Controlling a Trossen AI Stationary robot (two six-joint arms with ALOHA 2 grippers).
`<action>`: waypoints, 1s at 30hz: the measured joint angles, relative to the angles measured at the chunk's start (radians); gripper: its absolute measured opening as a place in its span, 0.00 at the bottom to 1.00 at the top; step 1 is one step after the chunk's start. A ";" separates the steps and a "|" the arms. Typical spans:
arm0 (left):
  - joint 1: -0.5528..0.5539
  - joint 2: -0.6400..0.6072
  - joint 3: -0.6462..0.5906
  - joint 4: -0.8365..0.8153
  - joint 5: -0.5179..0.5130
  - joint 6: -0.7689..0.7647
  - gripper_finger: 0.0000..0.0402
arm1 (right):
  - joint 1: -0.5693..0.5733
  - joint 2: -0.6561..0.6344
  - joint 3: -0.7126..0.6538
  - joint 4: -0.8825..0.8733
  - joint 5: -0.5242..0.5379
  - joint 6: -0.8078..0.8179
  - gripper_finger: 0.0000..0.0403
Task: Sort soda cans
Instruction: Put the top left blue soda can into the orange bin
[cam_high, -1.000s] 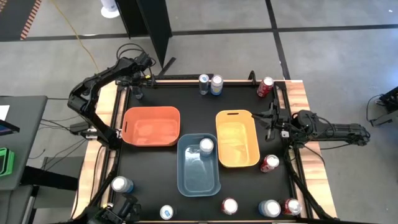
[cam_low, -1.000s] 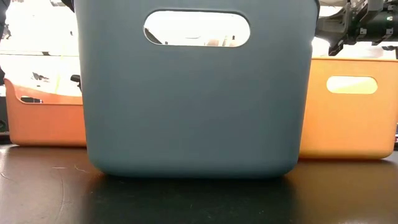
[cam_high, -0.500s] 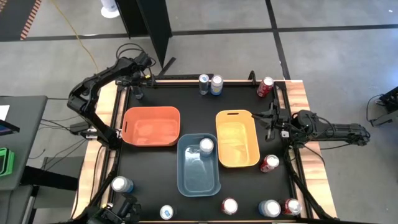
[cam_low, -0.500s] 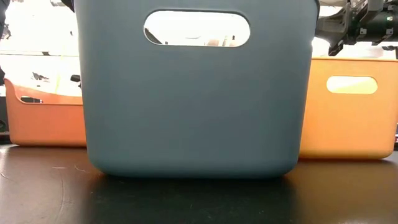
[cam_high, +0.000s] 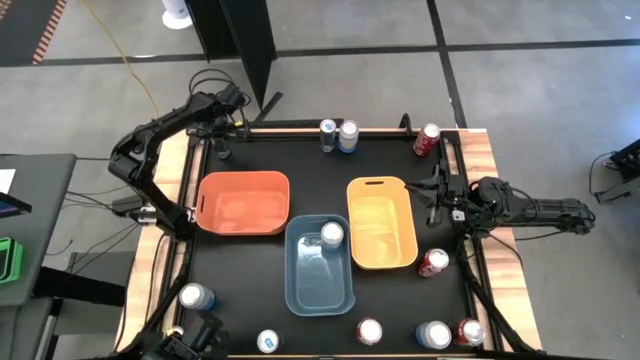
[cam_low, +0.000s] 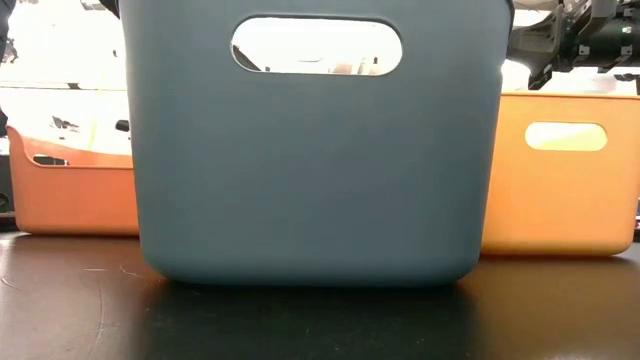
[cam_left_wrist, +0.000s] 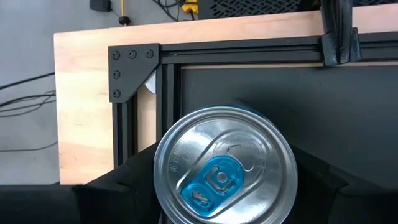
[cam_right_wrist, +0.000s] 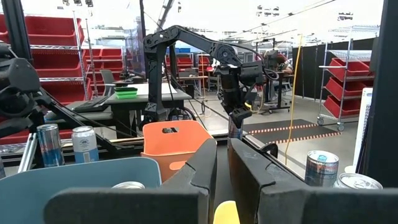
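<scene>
The slate-blue plastic bin (cam_high: 300, 290) stands mid-table with one silver-topped can (cam_high: 332, 234) inside it, at its far end. Touching or nearly touching its far-left corner is the orange plastic bin (cam_high: 243, 180), and along its right wall the yellow plastic bin (cam_high: 381, 185); the low view shows only slim gaps between the three.

Far to the blue bin's left and beyond the orange bin, the left gripper (cam_high: 220, 150) hangs over the table's far-left corner. Its jaws stand on either side of a silver can with a blue pull-tab (cam_left_wrist: 225, 168); whether they press it cannot be told. This can sits close to the black corner rail (cam_left_wrist: 134, 68), with little room on that side and bare black table (cam_high: 300, 160) on the other.

The right gripper (cam_high: 432, 197) lies level just past the yellow bin's outer wall, right of the blue bin, its jaws drawn nearly together with nothing between them.

Beyond the blue bin, at the far edge, two blue-and-silver cans (cam_high: 338, 136) stand side by side, and a red can (cam_high: 428, 140) sits near the far-right corner. Another red can (cam_high: 433, 262) stands right of the blue bin, near the right rail. Along the near edge are five more cans (cam_high: 370, 331), one of them (cam_high: 196, 297) by the left rail. The strip between the bins and the far edge is open.
</scene>
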 joint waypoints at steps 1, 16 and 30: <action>-0.002 0.000 0.000 0.000 0.000 0.005 0.60 | 0.000 0.000 0.000 0.000 0.000 0.000 0.15; -0.025 -0.017 -0.002 -0.026 0.016 0.046 0.60 | 0.000 0.000 0.000 0.000 0.000 0.000 0.15; -0.078 -0.119 -0.003 -0.029 0.049 0.079 0.60 | -0.001 0.000 0.000 0.001 0.000 -0.001 0.15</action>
